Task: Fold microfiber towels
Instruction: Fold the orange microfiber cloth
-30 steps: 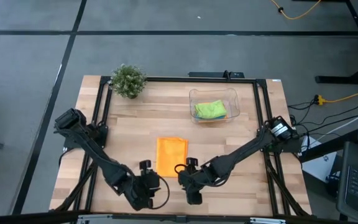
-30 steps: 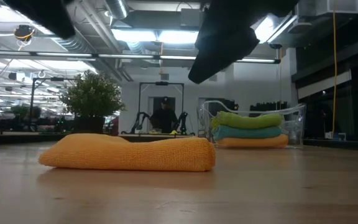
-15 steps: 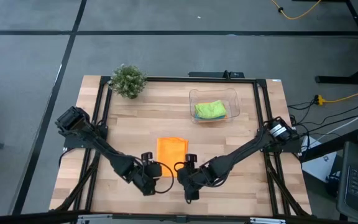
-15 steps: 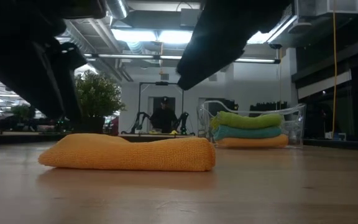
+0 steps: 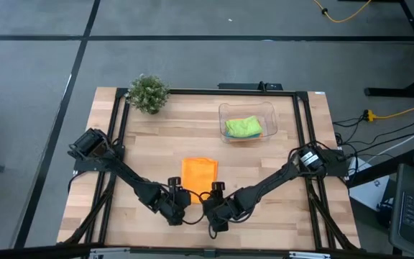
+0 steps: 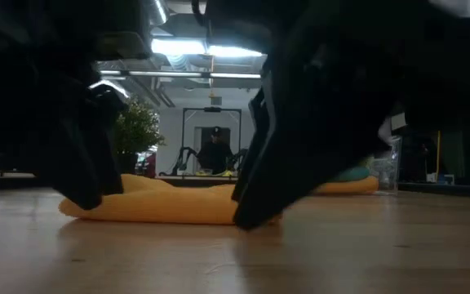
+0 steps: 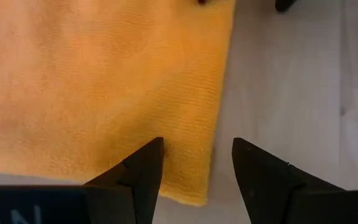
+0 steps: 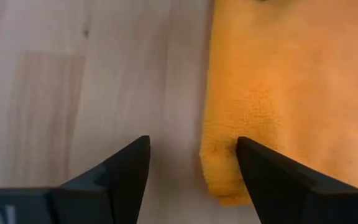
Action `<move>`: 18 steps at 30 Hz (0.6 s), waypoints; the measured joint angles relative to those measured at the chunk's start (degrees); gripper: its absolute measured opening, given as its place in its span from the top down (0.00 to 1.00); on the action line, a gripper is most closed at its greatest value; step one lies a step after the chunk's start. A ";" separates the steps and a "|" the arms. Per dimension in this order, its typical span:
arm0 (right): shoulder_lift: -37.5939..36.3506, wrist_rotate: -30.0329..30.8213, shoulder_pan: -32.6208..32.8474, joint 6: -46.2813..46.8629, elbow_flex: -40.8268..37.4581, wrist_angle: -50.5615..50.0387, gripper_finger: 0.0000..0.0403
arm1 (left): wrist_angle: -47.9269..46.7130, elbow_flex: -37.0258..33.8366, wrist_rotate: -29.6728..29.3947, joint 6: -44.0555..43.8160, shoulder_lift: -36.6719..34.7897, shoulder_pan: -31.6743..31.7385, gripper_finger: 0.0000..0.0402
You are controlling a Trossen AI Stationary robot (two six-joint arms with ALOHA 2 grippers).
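Note:
One orange microfiber towel (image 5: 198,173) lies flat on the wooden table, in the middle and toward the near side. My left gripper (image 7: 197,149) is open and low over its near left corner (image 7: 194,190), one finger above the cloth and one above bare wood. My right gripper (image 8: 192,142) is open and low over the near right corner (image 8: 225,186), standing the same way. In the low view both dark grippers (image 6: 88,192) (image 6: 251,208) reach down to table level in front of the towel (image 6: 178,204). A lime green towel (image 5: 243,127) lies on top in the clear tub (image 5: 225,111). My left gripper stands astride the orange towel's near left corner (image 7: 194,190), slanting down from the left; I cannot tell whether a fingertip touches the cloth. My right gripper stands likewise astride the near right corner (image 8: 225,186); whether it touches cannot be told.
A small potted plant (image 5: 149,93) stands at the far left of the table. The clear tub with folded towels stands far right of the middle. A black frame (image 5: 118,137) runs along the table's sides. Bare wood (image 5: 157,144) lies left and right of the orange towel.
Both grippers have come down to the table at the orange towel's near corners. The left one has also moved toward the far edge, up to the towel. Both have stayed open. The towel has not moved.

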 joint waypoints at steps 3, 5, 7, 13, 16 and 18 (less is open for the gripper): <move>1.18 -0.34 -0.33 0.38 0.18 -0.12 0.39 | 0.13 0.00 1.12 0.99 0.00 0.87 0.54; 1.95 -1.48 -0.63 2.09 0.31 -0.17 0.39 | 0.28 -0.02 2.77 1.98 0.00 1.24 0.54; 2.43 -1.79 -0.72 3.90 0.33 -0.24 0.39 | 0.43 -0.04 4.72 2.96 0.42 1.63 0.54; 2.47 -0.65 -0.75 6.10 0.23 -0.21 0.39 | 1.22 0.13 7.83 6.79 1.60 1.14 0.54; 2.49 -1.06 -0.83 6.12 0.20 -0.17 0.39 | 1.30 0.13 5.76 6.04 1.94 0.91 0.54; 2.51 -1.38 -0.85 6.12 0.15 -0.17 0.40 | 1.31 0.11 4.98 5.87 1.97 0.91 0.54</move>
